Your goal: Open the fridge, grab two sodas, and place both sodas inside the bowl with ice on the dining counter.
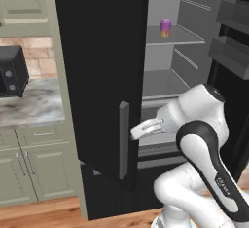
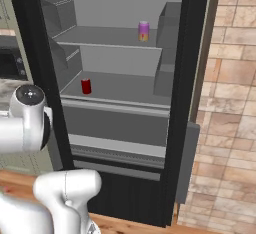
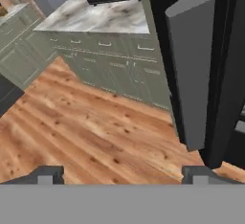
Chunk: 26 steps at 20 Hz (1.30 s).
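The fridge (image 1: pixel 102 51) stands with both doors swung out, its grey shelved inside (image 2: pixel 120 8) exposed. A purple-to-orange soda (image 1: pixel 165 28) (image 2: pixel 144 31) stands on the upper shelf. A red soda (image 2: pixel 86 86) stands on the shelf below it, at the left. My gripper (image 1: pixel 133 133) is open and empty, just right of the left door's grey handle (image 1: pixel 124 139). In the hand view the fingertips (image 3: pixel 46 174) are spread wide, with the handle (image 3: pixel 191 70) ahead at the right and nothing between them. The bowl with ice and the dining counter are out of view.
A black microwave (image 1: pixel 12 71) sits over a marble counter (image 1: pixel 29 107) on sage-green cabinets (image 1: pixel 34 168) left of the fridge. The right door's bins (image 1: pixel 233 42) jut out beside my arm. A brick wall (image 2: pixel 230 103) is at the right, with a wood floor (image 3: pixel 86 132) below.
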{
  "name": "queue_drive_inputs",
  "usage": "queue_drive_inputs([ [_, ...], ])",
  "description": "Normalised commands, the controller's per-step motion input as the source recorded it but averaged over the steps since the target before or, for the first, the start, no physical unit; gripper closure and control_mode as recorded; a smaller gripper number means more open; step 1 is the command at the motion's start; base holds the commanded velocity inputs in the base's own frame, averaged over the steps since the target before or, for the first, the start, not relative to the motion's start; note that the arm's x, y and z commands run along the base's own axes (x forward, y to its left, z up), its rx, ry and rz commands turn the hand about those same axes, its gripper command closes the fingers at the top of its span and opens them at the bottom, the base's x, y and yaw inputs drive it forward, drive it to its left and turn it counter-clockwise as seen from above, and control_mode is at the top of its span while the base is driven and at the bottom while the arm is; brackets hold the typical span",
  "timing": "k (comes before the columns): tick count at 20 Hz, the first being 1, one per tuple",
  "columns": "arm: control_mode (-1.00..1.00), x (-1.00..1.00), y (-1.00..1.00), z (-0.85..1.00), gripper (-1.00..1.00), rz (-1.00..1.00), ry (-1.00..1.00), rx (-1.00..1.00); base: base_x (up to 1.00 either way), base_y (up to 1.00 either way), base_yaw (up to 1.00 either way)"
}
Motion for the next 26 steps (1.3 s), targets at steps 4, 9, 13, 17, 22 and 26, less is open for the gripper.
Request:
queue_drive_inputs([
  [4,-1.0,0.01,-0.6,0.0,-1.0,-0.01,0.21,0.38,0.0,0.0,0.0],
  [9,-1.0,0.28,-0.42,0.04,-1.0,-0.08,0.33,0.39,0.0,0.0,0.0],
  [13,-1.0,0.5,-0.37,0.0,-1.0,-0.08,0.25,0.31,0.0,0.0,0.0],
  [17,-1.0,0.64,-0.31,-0.1,-1.0,-0.05,0.16,0.22,0.0,0.0,0.0],
  [22,-1.0,0.72,-0.08,-0.11,-1.0,-0.12,0.11,0.16,0.0,0.0,0.0],
  [26,-1.0,0.7,-0.03,-0.14,-1.0,-0.12,0.18,0.08,0.0,0.0,0.0],
])
